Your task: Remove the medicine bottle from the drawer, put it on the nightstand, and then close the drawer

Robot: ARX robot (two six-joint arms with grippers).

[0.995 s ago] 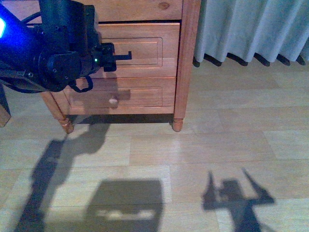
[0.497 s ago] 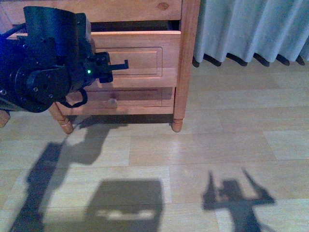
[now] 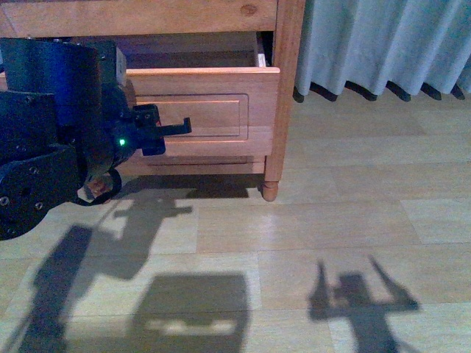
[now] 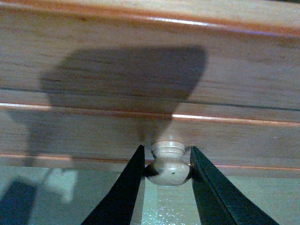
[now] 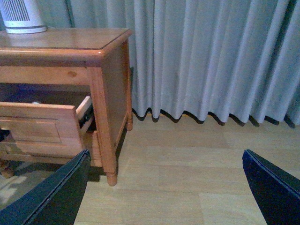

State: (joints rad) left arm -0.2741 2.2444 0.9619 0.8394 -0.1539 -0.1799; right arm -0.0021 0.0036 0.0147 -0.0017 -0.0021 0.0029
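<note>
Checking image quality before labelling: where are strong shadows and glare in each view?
Front view: hard-edged robot shadows on the floor, blue tint on the left arm. Left wrist view: dark shadow across the drawer front, bright glints on its mouldings, knob sharp in the left tool. Right wrist view: even light.

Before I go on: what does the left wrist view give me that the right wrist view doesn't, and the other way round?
Left wrist only: the left gripper, jaws shut on the round knob of the drawer.
Right wrist only: the right gripper, jaws wide open; the nightstand top with a white ribbed device on it; the curtain; and the drawer standing pulled out.
Both: the drawer's wooden front.
</note>
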